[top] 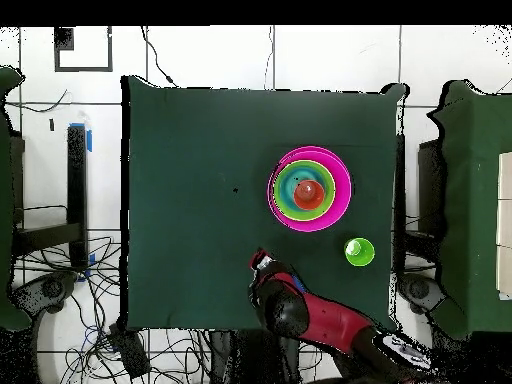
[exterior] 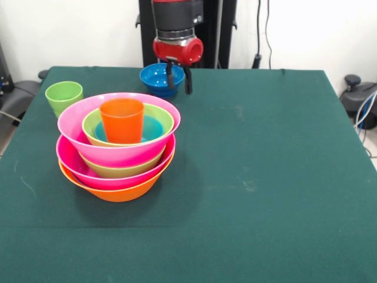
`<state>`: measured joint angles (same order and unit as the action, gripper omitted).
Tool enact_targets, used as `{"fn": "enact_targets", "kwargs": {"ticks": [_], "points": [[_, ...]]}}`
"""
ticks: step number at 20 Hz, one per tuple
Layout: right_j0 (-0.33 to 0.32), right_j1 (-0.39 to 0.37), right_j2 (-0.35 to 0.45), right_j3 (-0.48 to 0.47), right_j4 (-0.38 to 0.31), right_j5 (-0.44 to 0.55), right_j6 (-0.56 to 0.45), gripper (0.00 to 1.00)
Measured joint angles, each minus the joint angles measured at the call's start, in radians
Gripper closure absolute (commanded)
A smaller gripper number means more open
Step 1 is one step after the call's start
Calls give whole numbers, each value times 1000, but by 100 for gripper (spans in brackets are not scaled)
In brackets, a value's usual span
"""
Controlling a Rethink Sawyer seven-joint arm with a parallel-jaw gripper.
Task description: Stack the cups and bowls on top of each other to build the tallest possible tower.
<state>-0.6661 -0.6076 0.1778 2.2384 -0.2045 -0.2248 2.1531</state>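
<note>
Small dark blue bowl (exterior: 160,76) sitting upright on the green worktop (exterior: 265,177), behind the gripper (exterior: 178,79) and to its left in the front view, the two dark fingertips (exterior: 188,82) hanging open and empty in front of it. Probably the next piece to lift. Best taken by the rim: one finger inside, one outside, closing gently on the slick plastic before rising straight.

Tower (exterior: 118,147) standing nearer the camera than the gripper and to its left in the front view: orange bowl lowest, pink and green bowls nested above, orange-red cup (exterior: 122,120) upright in the top. Light green cup (exterior: 63,96) alone beside the tower, further left. Needs a high carry to clear that cup.
</note>
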Motion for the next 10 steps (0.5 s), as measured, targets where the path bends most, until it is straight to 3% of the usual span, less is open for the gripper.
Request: {"fn": "enact_targets", "kwargs": {"ticks": [10], "points": [[-5,-73,0,1,0,0,0,0]]}}
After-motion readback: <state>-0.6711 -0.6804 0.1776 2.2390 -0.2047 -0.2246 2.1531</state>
